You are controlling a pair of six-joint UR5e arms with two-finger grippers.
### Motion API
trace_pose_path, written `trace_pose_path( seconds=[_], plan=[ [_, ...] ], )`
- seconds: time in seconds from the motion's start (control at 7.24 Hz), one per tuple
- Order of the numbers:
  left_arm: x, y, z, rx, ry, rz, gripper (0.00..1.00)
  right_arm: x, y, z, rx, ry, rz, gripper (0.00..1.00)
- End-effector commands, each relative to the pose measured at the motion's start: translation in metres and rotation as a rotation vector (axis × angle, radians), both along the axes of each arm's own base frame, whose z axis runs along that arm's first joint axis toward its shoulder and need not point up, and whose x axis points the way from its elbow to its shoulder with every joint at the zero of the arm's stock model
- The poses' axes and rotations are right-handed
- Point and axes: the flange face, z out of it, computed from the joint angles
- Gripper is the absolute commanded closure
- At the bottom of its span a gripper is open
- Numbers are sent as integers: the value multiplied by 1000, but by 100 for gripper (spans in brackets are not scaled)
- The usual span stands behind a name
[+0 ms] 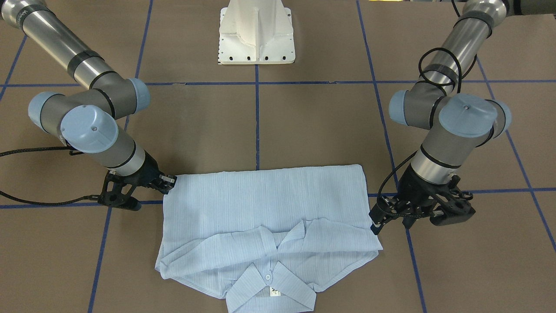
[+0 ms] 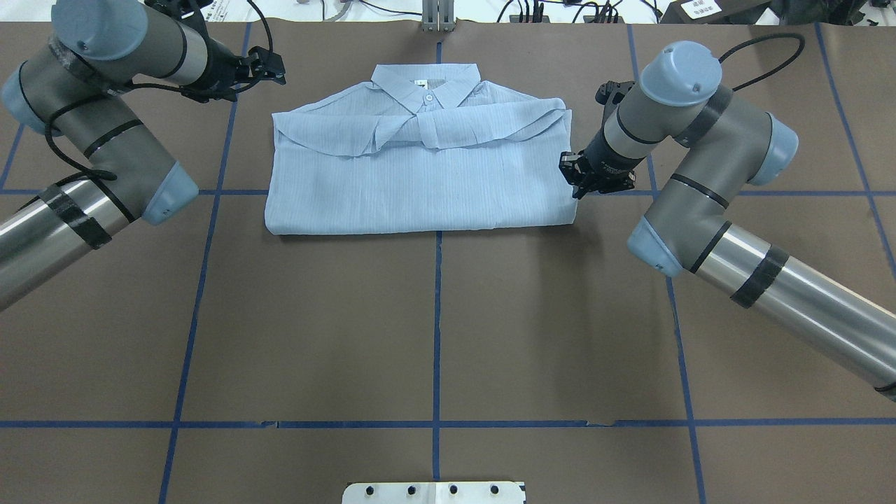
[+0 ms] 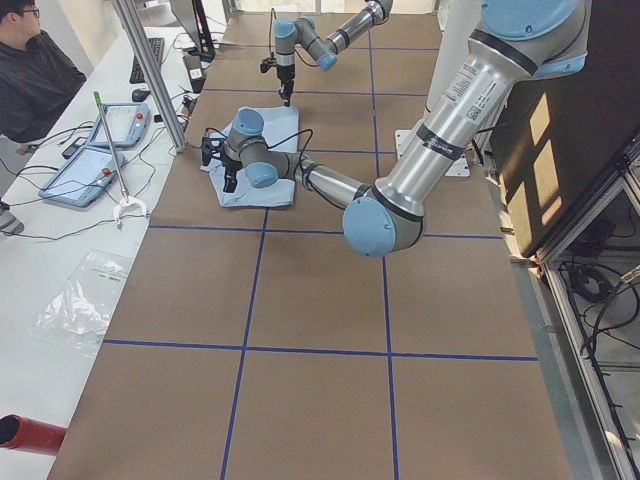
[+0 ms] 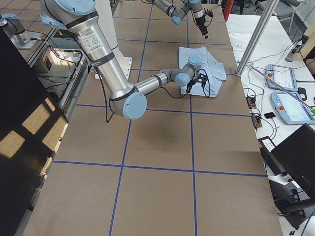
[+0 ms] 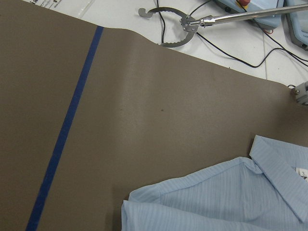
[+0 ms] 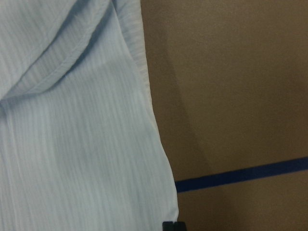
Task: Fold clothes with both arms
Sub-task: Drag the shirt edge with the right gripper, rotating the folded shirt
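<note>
The light-blue striped shirt [image 1: 269, 204] [image 2: 420, 168] lies folded flat on the brown table, collar [image 2: 425, 84] at the far edge and sleeves laid across the chest. My right gripper [image 2: 575, 175] [image 1: 168, 181] sits at the shirt's right side edge; in the right wrist view a single black tip [image 6: 172, 225] meets the hem [image 6: 159, 159], so it reads as shut on the cloth. My left gripper [image 2: 273, 66] [image 1: 391, 224] hovers open just off the shirt's collar-side left corner, touching nothing. The left wrist view shows that corner [image 5: 202, 197] and bare table.
The white pedestal base [image 1: 256, 34] stands at the near table edge, in front of the shirt. Blue tape lines [image 2: 437, 315] grid the brown surface. Beyond the far edge lie a metal grabber tool [image 5: 183, 24], teach pendants [image 3: 100, 150] and cables, and a person [image 3: 30, 60] sits there.
</note>
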Motion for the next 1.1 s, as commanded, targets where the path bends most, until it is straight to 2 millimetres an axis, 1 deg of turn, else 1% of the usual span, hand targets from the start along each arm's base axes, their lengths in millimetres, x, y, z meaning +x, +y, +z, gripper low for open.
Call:
trace_pose_path(
  seconds=[0.0,0.14,0.28,0.41,0.55,0.69,0.83,0.97],
  plan=[
    [0,0,-3,2,2,0,0,42,45,0,40,-38,-8,100],
    [0,0,-2,0,1,-1,0,59,68,0,29,-71,-36,100],
    [0,0,-1,-1,1,-1,0,73,84,5,27,-76,-40,100],
    [0,0,-2,1,2,-1,0,91,111,14,25,-75,-49,100],
    [0,0,-2,-1,5,-3,0,114,152,24,21,-73,-69,100],
    [1,1,-3,-1,7,-2,0,133,201,27,17,-71,-113,100],
    [1,1,-3,-1,7,-2,0,138,255,21,15,-78,-200,100],
    [1,1,-2,-1,5,-1,0,120,304,6,20,-105,-328,100]
  ],
)
